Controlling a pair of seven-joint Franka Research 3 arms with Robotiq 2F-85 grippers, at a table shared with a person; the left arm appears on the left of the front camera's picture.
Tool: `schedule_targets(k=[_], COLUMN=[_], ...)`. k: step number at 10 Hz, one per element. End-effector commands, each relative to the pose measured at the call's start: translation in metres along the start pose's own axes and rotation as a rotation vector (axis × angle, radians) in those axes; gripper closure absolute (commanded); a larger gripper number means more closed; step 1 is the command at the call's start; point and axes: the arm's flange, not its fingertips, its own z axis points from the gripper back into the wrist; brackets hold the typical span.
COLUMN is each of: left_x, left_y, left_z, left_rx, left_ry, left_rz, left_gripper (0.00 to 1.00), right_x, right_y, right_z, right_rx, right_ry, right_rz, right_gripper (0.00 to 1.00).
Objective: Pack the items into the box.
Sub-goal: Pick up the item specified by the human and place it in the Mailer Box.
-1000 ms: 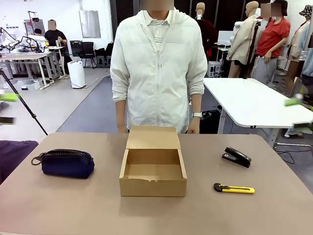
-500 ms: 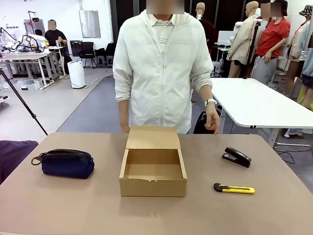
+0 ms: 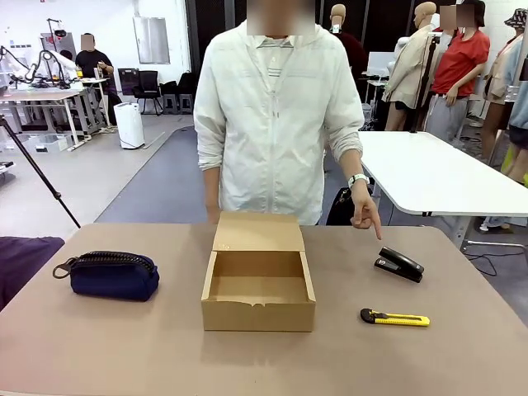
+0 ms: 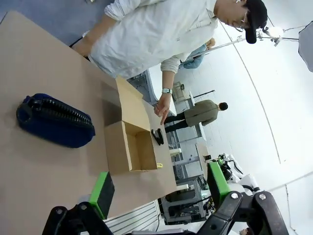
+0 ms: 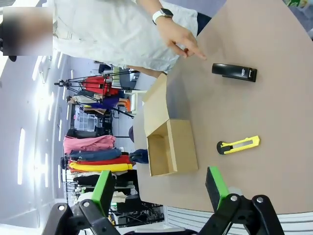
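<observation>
The navy pouch (image 3: 111, 275) is lying at the left of the tabletop (image 3: 462, 346), its long axis running side to side, out ahead of the left tool (image 4: 160, 187), whose jaws are standing wide and empty. The box (image 3: 258, 289) is sitting open in the middle. Right of it, the person's hand (image 3: 364, 213) is pointing down at the black bar (image 3: 400, 264), which is lying nearer the right tool (image 5: 159, 190), likewise gaping and holding nothing.

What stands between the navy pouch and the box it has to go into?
Nothing visible does. Bare table lies between the pouch and the box, whose lid stands open at its far side. The person's hand points at the black bar on the box's other side.
</observation>
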Motion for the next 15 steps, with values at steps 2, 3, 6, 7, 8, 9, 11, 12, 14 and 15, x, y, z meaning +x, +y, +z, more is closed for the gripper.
schedule_targets(k=[2, 3, 6, 7, 8, 9, 11, 12, 14, 15], left_x=[0.001, 0.001, 0.001, 0.001, 0.001, 0.001, 0.001, 0.001, 0.001, 0.001], left_y=[0.003, 0.003, 0.003, 0.003, 0.003, 0.003, 0.003, 0.003, 0.003, 0.003], left_z=[0.0, 0.0, 0.0, 0.0, 0.0, 0.0, 0.0, 0.0, 0.0, 0.0], left_rx=[-0.016, -0.016, -0.016, -0.016, -0.016, -0.016, -0.016, -0.016, -0.016, -0.016], left_ry=[-0.01, -0.01, -0.01, -0.01, -0.01, -0.01, -0.01, -0.01, -0.01, -0.01], left_rz=[-0.015, -0.015, -0.015, -0.015, -0.015, -0.015, -0.015, -0.015, -0.015, -0.015], left_gripper=[0.0, 0.0, 0.0, 0.0, 0.0, 0.0, 0.0, 0.0, 0.0, 0.0], right_x=[0.003, 0.003, 0.0, 0.022, 0.039, 0.049, 0.045, 0.039, 0.027, 0.026], right_y=[0.001, 0.001, -0.001, 0.011, 0.018, 0.018, 0.014, 0.011, 0.007, 0.012], right_z=[0.0, 0.0, 0.003, -0.049, -0.1, -0.145, -0.205, -0.227, -0.261, -0.259], right_rx=[0.028, 0.028, 0.001, -0.233, -0.413, -0.593, -0.822, -0.848, -0.84, -0.796], right_ry=[-0.015, -0.015, -0.003, 0.102, 0.152, 0.162, 0.228, 0.265, 0.282, 0.195], right_rz=[0.009, 0.009, -0.005, 0.046, 0.133, 0.23, 0.396, 0.435, 0.513, 0.535], right_gripper=[0.0, 0.0, 0.0, 0.0, 0.0, 0.0, 0.0, 0.0, 0.0, 0.0])
